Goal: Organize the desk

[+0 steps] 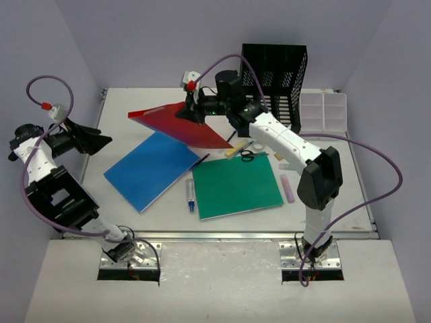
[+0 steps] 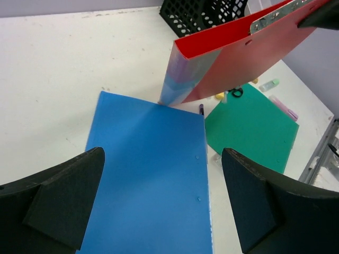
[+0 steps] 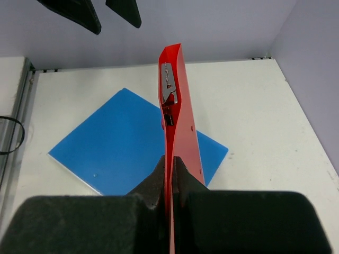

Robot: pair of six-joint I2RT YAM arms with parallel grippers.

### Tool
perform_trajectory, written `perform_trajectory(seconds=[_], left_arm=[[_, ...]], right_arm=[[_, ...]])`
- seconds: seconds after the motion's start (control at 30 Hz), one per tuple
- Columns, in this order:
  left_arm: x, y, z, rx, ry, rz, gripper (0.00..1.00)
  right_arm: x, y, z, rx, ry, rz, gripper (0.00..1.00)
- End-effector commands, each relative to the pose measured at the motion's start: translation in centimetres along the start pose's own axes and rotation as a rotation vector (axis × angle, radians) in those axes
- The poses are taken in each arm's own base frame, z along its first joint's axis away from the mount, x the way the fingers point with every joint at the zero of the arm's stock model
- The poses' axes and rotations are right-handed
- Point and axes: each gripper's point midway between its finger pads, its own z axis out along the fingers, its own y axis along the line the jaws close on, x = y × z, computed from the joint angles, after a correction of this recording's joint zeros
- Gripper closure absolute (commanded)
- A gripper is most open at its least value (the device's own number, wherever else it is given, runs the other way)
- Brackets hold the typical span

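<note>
On the white desk [image 1: 121, 108] lie a blue folder [image 1: 152, 169] and a green folder [image 1: 236, 187]. My right gripper [image 1: 190, 110] is shut on the edge of a red folder [image 1: 178, 125] and holds it tilted, its far corner raised and one lower corner near the blue folder. In the right wrist view the red folder [image 3: 174, 100] stands edge-on between the closed fingers [image 3: 159, 177], with its metal clip showing. My left gripper [image 1: 94, 140] is open and empty at the desk's left edge, above the blue folder [image 2: 151, 174] in its wrist view.
A black mesh file holder [image 1: 276, 77] stands at the back. A clear compartment box [image 1: 323, 111] sits at the back right. Scissors [image 1: 250, 154], pens, a glue stick [image 1: 191, 194] and a pink marker [image 1: 288, 188] lie around the green folder.
</note>
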Motion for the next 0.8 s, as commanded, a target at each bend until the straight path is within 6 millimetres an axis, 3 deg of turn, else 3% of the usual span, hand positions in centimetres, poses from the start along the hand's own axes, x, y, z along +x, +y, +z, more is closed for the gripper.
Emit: perform_trajectory(seconds=[0.0, 0.17, 0.33, 0.77], left_arm=[[-1.0, -1.8, 0.2, 0.087, -0.141, 0.029, 0.11], [-0.3, -3.5, 0.4, 0.089, -0.139, 0.12, 0.12], [-0.9, -5.8, 0.2, 0.089, -0.144, 0.188, 0.12], [-1.3, -14.3, 1.9, 0.241, -0.197, 0.343, 0.08]], right_arm=[[-6.9, 0.1, -2.8, -0.004, -0.136, -0.005, 1.0], [-8.3, -0.2, -4.3, -0.005, -0.165, 0.068, 1.0], [-9.8, 0.0, -5.4, -0.011, -0.193, 0.109, 1.0], [-13.7, 2.1, -8.9, -0.056, -0.251, 0.17, 1.0]])
